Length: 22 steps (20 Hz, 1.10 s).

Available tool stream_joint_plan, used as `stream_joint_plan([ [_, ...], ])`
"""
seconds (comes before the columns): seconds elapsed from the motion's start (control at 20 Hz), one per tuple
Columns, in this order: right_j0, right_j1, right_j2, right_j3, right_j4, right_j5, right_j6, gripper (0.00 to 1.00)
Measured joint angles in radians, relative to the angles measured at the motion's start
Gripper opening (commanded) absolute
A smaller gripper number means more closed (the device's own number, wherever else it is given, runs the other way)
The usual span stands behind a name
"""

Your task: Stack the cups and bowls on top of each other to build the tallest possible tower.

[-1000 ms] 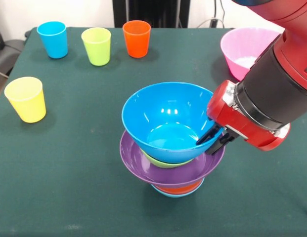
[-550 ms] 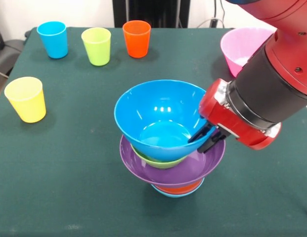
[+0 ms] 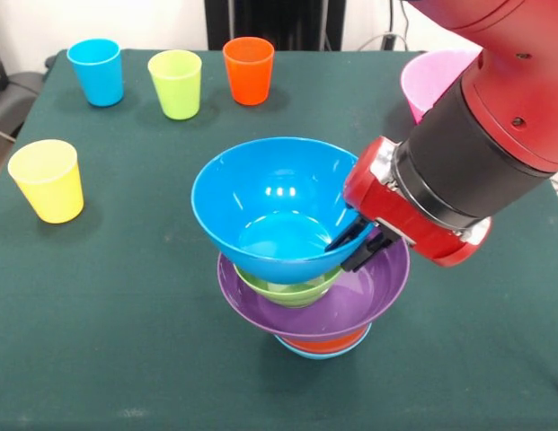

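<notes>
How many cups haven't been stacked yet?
4, all loose: blue, green and orange along the far edge, yellow at the left. None looks hidden.

The claw [image 3: 354, 244], clamped on the blue bowl's [image 3: 277, 208] rim, has carried it up and left; the bowl now hangs clear above the green bowl [image 3: 287, 289] it sat in.

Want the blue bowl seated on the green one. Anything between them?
Nothing visible. The gripper holds the blue bowl by its rim, directly above the green bowl in the purple bowl.
</notes>
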Motion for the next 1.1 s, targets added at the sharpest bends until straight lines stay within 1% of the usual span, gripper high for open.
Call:
stream_joint_plan([
  [0.6, 0.004, 0.0, -0.055, 0.0, 0.048, 0.0, 0.0, 0.0],
  [1.1, 0.016, 0.003, -0.072, 0.0, 0.061, 0.0, 0.0, 0.0],
])
